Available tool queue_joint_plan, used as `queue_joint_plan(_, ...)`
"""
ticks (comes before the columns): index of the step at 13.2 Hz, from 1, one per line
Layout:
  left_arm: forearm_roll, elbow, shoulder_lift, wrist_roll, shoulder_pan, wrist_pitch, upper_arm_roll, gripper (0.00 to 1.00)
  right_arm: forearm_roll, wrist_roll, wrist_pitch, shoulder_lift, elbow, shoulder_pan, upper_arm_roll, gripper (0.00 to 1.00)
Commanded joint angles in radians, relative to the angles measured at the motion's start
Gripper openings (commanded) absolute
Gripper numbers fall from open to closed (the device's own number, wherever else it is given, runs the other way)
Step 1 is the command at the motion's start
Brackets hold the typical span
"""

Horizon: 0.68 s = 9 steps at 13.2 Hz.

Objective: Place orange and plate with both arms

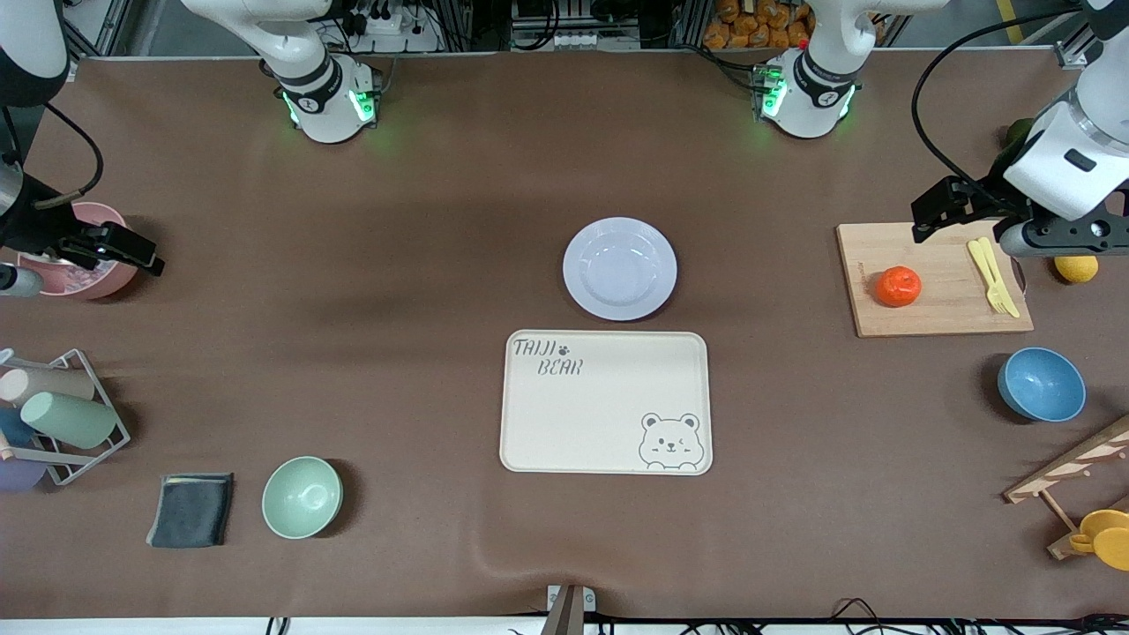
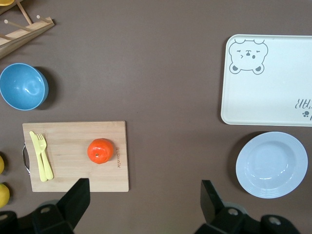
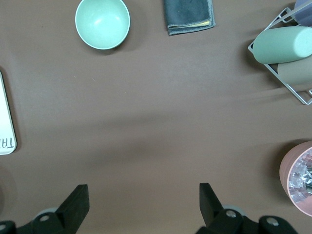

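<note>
The orange [image 1: 898, 286] sits on a wooden cutting board [image 1: 935, 309] toward the left arm's end of the table. It also shows in the left wrist view [image 2: 100, 150]. The pale lavender plate [image 1: 619, 268] lies empty mid-table, just farther from the front camera than the cream bear tray [image 1: 605, 402]; the left wrist view shows the plate [image 2: 271, 164] too. My left gripper [image 1: 948, 207] hangs open and empty above the board's edge; its own view [image 2: 145, 197] shows the jaws wide apart. My right gripper [image 1: 123, 250] hangs open and empty [image 3: 144, 200] over bare table beside a pink bowl.
A yellow fork and knife [image 1: 992, 275] lie on the board, and a lemon [image 1: 1076, 267] lies beside it. A blue bowl [image 1: 1041, 384] and a wooden rack [image 1: 1072, 476] are nearer the camera. At the right arm's end: pink bowl [image 1: 84, 251], cup rack [image 1: 62, 419], grey cloth [image 1: 191, 509], green bowl [image 1: 302, 496].
</note>
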<state>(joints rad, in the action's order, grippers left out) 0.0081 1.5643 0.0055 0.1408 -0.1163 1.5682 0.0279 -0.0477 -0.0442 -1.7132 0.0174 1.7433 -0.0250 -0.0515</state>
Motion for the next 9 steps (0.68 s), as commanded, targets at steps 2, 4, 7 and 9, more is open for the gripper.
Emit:
queue_joint_plan(2, 0.036, -0.010, 0.005, -0.014, -0.005, 0.009, 0.007, 1.00, -0.012, -0.003, 0.020, -0.008, -0.022, -0.001, -0.001, 1.00)
queue_joint_plan(4, 0.023, -0.010, 0.007, -0.015, 0.003, 0.007, 0.007, 1.00, -0.012, -0.003, 0.018, -0.010, -0.022, -0.001, 0.001, 1.00)
queue_joint_plan(7, 0.023, -0.015, 0.010, -0.015, 0.003, 0.007, 0.006, 1.00, -0.015, 0.007, 0.017, -0.013, -0.021, -0.006, -0.001, 1.00)
queue_joint_plan(9, 0.032, -0.009, 0.025, -0.007, 0.006, 0.006, -0.002, 1.00, -0.018, 0.007, 0.017, -0.014, -0.021, -0.009, -0.001, 1.00)
